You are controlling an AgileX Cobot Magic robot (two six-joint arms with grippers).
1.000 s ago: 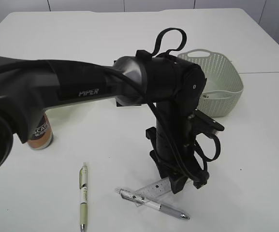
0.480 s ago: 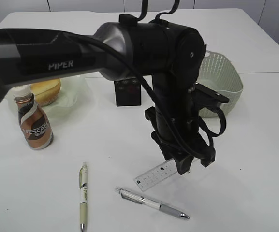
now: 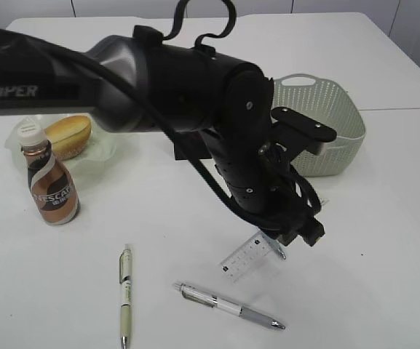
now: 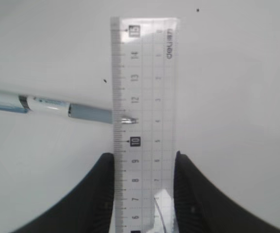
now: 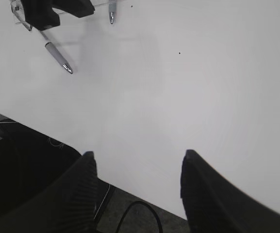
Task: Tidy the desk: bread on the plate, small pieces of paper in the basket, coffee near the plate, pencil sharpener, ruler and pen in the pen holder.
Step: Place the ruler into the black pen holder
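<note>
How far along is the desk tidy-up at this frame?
Done: the bread sits on the plate, with the coffee beside it. In hand: the left gripper holds the ruler above the desk. Left: three pens lie loose. The basket's contents can't be judged.

A robot test bench laid out as an office desk

A plain white desk [image 3: 384, 240] is seen, joined from separate panels by seams, with pale wall panels behind it. A black robot arm [image 3: 195, 94] marked "PIPER" is mounted over it, which points to a lab or demonstration room rather than a lived-in office. Office and break-time props are spread about: three pens [image 3: 125, 294] [image 3: 231, 307], a clear ruler [image 3: 247, 256], a Nescafe bottle [image 3: 49, 185], a bun [image 3: 68, 136] on a glass plate [image 3: 108, 149], and a grey-green woven basket [image 3: 337, 123]. No personal clutter is shown.
</note>
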